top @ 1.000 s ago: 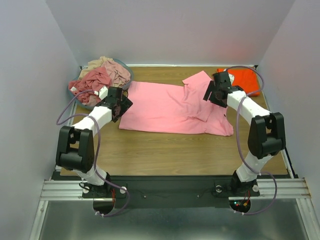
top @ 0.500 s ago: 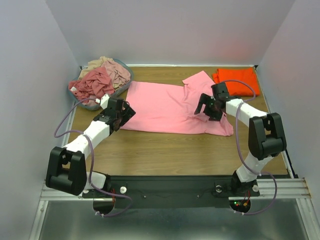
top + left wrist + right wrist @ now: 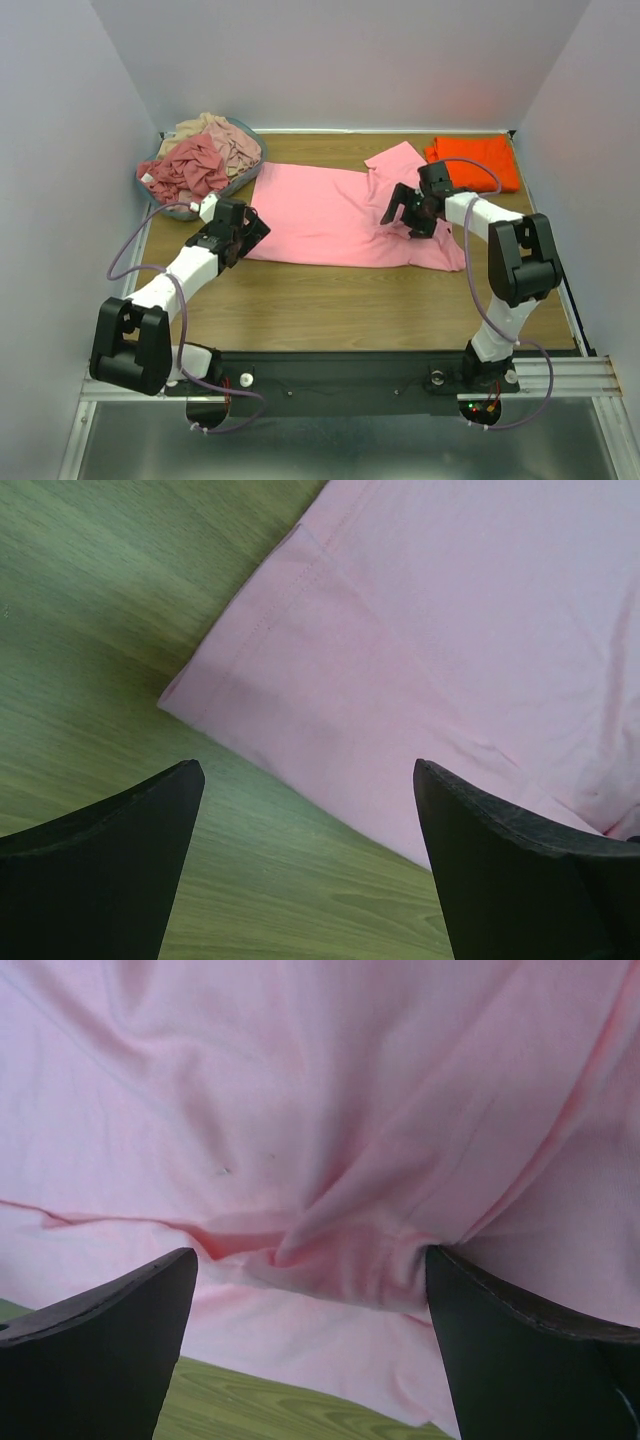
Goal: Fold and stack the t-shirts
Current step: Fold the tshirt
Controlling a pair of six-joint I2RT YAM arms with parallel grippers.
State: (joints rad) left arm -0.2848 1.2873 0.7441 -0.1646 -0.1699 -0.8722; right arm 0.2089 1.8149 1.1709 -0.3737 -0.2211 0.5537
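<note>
A spread t-shirt [image 3: 330,215] on the table [image 3: 350,300], with the rest set around it.
Behind and left of the spread t-shirt stands the basket [image 3: 158,203], with crumpled t-shirts [image 3: 200,155] heaped in it. Behind and right of it lies a folded t-shirt [image 3: 475,160]. The left gripper [image 3: 243,226] hangs at its near left corner, and the right gripper [image 3: 400,213] is over bunched cloth on its right part.

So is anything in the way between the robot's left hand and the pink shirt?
Nothing that shows. The left gripper is open over the near corner of the pink shirt, and only bare wooden table lies beside that corner. Between the fingers there is just shirt and wood.
</note>
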